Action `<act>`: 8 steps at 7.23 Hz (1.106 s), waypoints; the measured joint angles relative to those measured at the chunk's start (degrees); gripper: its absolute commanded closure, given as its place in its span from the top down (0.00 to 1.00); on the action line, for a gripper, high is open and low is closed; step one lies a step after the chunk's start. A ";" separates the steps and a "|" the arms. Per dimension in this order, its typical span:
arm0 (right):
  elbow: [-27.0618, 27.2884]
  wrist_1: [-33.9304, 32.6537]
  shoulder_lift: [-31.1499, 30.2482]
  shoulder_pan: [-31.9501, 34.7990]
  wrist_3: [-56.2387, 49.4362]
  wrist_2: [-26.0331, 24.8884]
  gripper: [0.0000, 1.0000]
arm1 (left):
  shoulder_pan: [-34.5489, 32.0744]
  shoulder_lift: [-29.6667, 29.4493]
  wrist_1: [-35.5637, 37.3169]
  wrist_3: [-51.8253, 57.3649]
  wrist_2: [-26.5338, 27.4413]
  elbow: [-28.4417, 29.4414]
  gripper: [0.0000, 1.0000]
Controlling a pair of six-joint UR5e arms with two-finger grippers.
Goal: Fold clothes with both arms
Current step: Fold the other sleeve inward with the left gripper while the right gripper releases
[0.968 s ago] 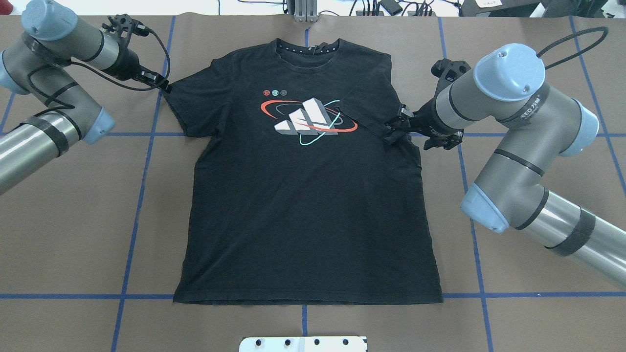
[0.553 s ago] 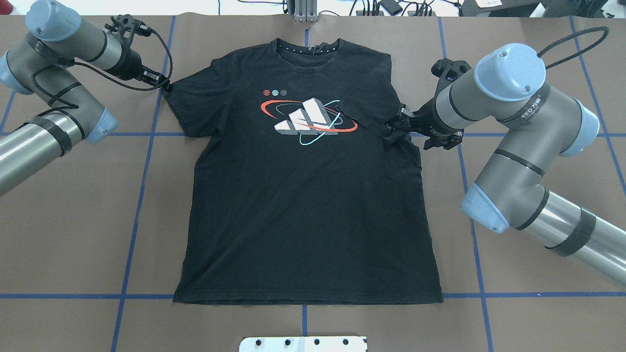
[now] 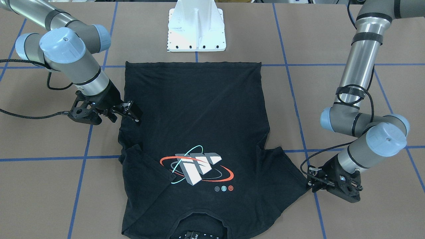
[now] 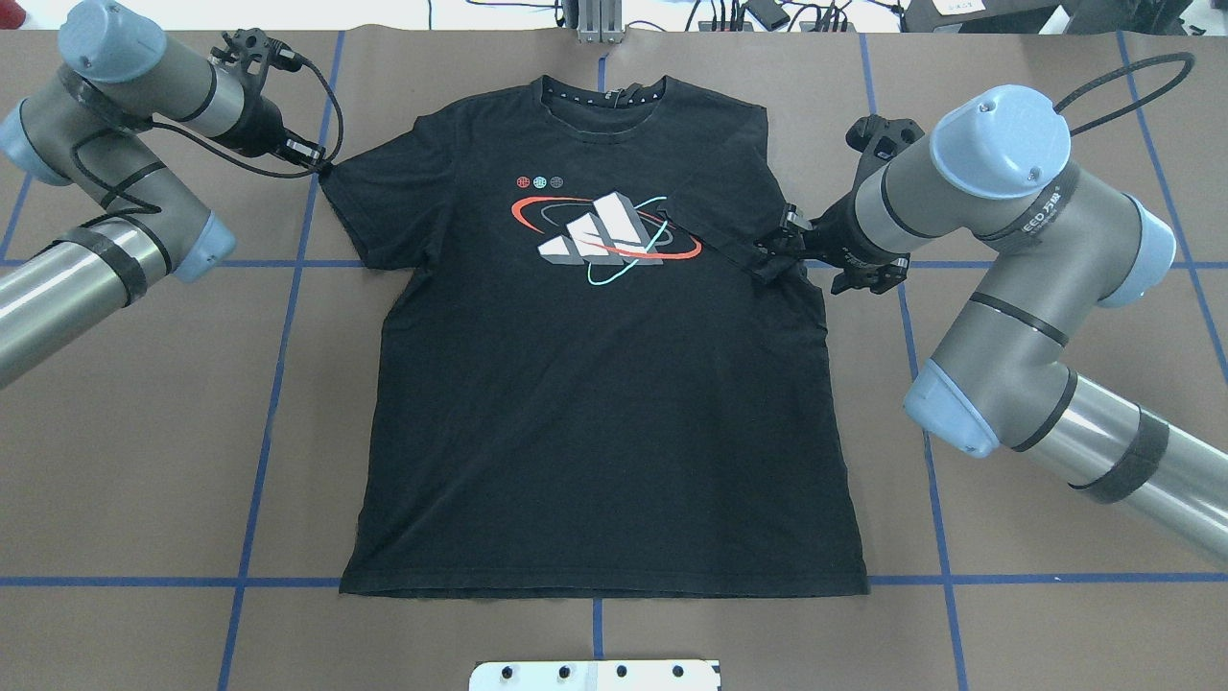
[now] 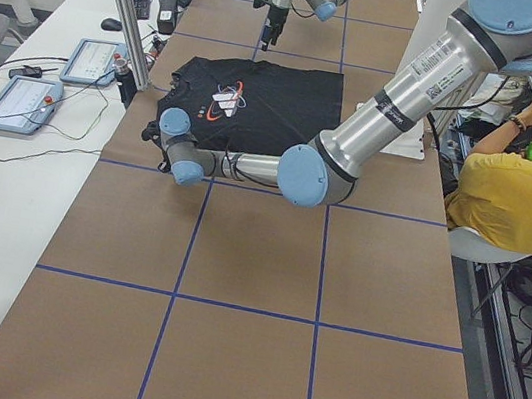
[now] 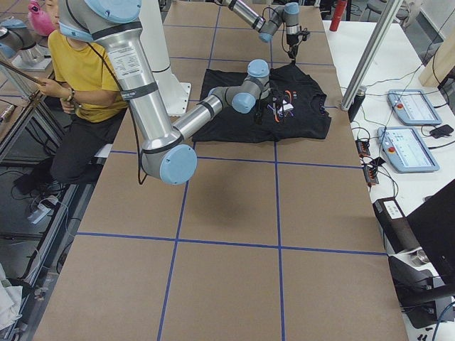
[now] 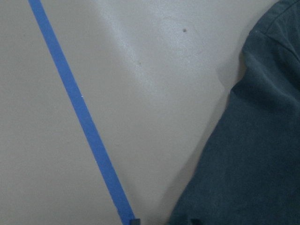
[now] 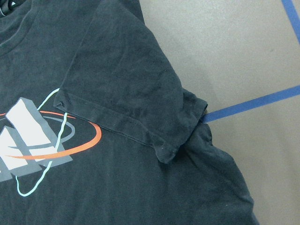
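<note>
T-shirt (image 4: 595,403) sleeve tip (image 4: 336,182) touching the left gripper (image 4: 321,167); cannot tell whether pinched or merely met. Right gripper (image 4: 775,250) spread wide, holding nothing, poised over the other sleeve (image 8: 126,93), folded in across the chest to the edge of the logo (image 4: 600,230). Beyond, spread flat and print-up mid-table (image 4: 144,432), collar away from the white base (image 4: 595,675), hem over a blue tape line (image 4: 1007,579).

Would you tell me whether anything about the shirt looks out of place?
On the T-shirt, the sleeve by the right gripper is folded inward over the edge of the logo; the other sleeve lies flat.
</note>
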 measured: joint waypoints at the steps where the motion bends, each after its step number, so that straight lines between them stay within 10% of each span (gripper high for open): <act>1: 0.03 -0.01 0.00 0.04 0.02 0.00 1.00 | -0.05 0.00 0.02 -0.10 -0.08 -0.32 0.00; 5: 1.06 -0.11 -0.35 0.72 0.15 0.38 1.00 | 0.36 1.57 1.54 -16.14 -6.04 -14.21 0.00; 8: 1.29 -0.12 -0.85 1.09 0.18 0.52 1.00 | 6.48 -3.42 1.62 -27.49 0.64 -14.88 0.00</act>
